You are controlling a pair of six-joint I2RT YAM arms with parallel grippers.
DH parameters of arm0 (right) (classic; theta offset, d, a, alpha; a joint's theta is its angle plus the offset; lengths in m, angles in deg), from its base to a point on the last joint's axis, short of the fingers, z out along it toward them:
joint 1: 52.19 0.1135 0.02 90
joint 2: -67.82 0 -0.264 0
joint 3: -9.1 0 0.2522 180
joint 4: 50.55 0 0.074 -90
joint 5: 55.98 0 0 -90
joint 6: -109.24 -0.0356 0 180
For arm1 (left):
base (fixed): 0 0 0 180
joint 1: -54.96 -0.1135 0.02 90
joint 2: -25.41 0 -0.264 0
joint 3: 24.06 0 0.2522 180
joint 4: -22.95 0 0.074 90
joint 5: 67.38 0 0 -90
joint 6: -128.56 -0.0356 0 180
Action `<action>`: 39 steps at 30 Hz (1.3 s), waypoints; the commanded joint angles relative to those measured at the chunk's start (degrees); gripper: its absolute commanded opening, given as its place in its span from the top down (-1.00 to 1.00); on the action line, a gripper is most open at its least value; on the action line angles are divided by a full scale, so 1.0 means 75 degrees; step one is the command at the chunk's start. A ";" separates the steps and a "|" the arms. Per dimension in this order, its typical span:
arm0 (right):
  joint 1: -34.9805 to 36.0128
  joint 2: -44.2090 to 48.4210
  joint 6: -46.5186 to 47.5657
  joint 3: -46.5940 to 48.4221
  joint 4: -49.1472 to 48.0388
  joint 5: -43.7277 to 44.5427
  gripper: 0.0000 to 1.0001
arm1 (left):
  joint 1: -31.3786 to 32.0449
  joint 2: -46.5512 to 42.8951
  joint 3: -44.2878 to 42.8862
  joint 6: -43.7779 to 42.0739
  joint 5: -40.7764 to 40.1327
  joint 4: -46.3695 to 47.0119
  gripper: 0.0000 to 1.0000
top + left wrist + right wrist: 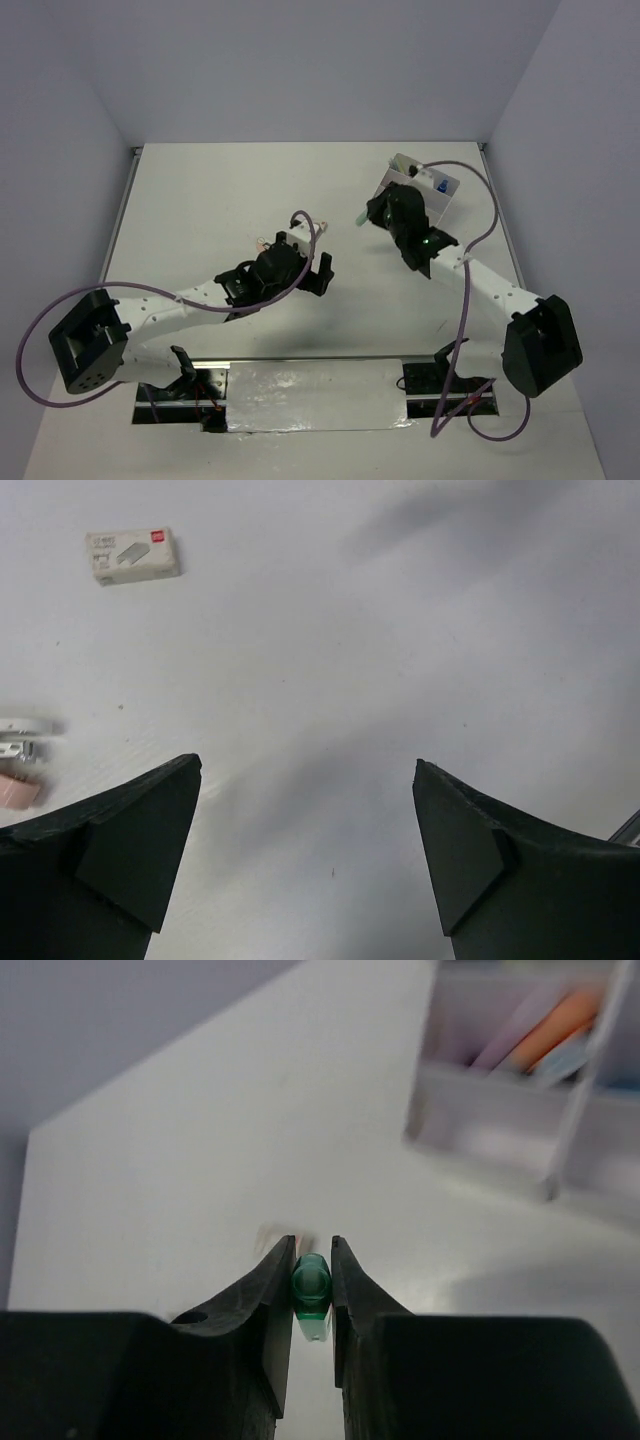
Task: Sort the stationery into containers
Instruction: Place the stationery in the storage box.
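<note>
My right gripper (372, 214) is shut on a green marker (311, 1289), held above the table just left of the white divided tray (403, 172). The marker's pale tip sticks out to the left in the top view (358, 216). In the right wrist view the tray (560, 1150) is at the upper right, with an orange marker (556, 1028) and a purple one (512, 1038) in it. My left gripper (321, 272) is open and empty over bare table at mid-table; its jaws stand wide apart (307, 772).
A small staple box (133, 555) lies on the table ahead-left of the left gripper. A pink eraser (17, 791) and a white item (24, 730) lie at that view's left edge. Small items (265, 241) lie by the left wrist. A blue item (441, 186) sits in the tray.
</note>
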 commanded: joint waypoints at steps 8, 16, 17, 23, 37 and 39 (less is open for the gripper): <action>-0.2338 -0.1986 0.1528 0.2588 0.1022 0.2686 0.99 | 0.0007 -0.0438 -0.0385 0.0580 -0.0384 -0.1729 -0.99; -0.2865 -0.2575 0.1611 0.2918 0.1012 0.2851 0.90 | -0.0004 -0.0356 -0.0514 0.0568 -0.0724 -0.1999 -0.99; -0.2901 -0.2563 0.1599 0.2778 0.0918 0.2757 0.88 | -0.0028 -0.0321 -0.0618 0.0580 -0.0747 -0.2022 -0.99; -0.3030 -0.2656 0.1809 0.2624 0.0554 0.2686 0.66 | -0.0075 -0.0145 -0.0889 0.0592 -0.0748 -0.2081 -0.99; -0.3147 -0.2224 0.1716 0.2367 0.0729 0.1739 -0.69 | -0.1304 0.0569 -0.1660 0.0627 -0.0045 -0.1940 -0.99; -0.3124 -0.1560 0.1774 0.2215 0.0614 0.0760 -0.70 | -0.1527 0.1024 -0.2000 0.0673 -0.0032 -0.2080 -0.98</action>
